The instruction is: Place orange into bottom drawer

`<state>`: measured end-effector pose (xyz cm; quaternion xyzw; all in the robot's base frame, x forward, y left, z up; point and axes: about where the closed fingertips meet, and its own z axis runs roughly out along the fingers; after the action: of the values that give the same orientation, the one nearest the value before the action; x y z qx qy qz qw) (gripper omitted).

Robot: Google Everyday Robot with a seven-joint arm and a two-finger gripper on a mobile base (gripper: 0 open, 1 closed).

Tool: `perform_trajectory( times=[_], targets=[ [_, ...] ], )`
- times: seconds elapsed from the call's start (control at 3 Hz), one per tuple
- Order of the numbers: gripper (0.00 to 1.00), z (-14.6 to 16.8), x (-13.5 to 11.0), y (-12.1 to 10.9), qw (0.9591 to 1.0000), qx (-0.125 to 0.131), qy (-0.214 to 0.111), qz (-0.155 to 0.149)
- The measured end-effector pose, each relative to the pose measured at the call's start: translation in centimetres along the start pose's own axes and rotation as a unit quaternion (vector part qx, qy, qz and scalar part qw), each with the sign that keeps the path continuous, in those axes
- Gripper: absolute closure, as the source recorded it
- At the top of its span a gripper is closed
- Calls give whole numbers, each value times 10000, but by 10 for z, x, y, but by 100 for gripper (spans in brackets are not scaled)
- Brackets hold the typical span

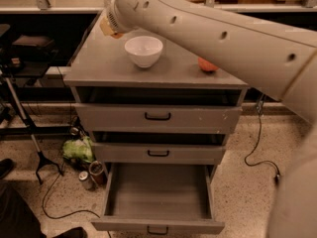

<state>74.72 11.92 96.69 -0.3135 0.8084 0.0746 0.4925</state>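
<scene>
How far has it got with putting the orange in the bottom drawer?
Done: the bottom drawer stands pulled open, with nothing in it yet. In hand: nothing yet; the gripper is over the back-left corner of the cabinet top, beside the white bowl. Left: pick up the orange, carry it down and put it in the drawer.

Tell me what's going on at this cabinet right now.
The robot's arm reaches across the grey cabinet. Its gripper is over the far left corner of the top in this view, beside the white bowl. A yellow-orange patch, apparently the gripper's own finger, shows at the gripper, mostly hidden by the wrist. The bottom drawer is pulled out with nothing visible inside, so the orange is not yet in it. The orange sits right of the bowl.
</scene>
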Motion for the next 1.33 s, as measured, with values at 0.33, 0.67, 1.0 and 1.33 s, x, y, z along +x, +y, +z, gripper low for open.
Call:
perform_trajectory(
  times=[0.33, 0.67, 1.0, 1.33],
  targets=[
    [100, -44, -26, 4, 9970, -154, -742, -183],
    [100, -66, -35, 15, 9902, -567, -1275, -98],
    [100, -65, -5, 0, 9847, -1088, -1298, 417],
    [100, -77, 48, 6, 9739, -1811, -1143, 745]
  ],
)
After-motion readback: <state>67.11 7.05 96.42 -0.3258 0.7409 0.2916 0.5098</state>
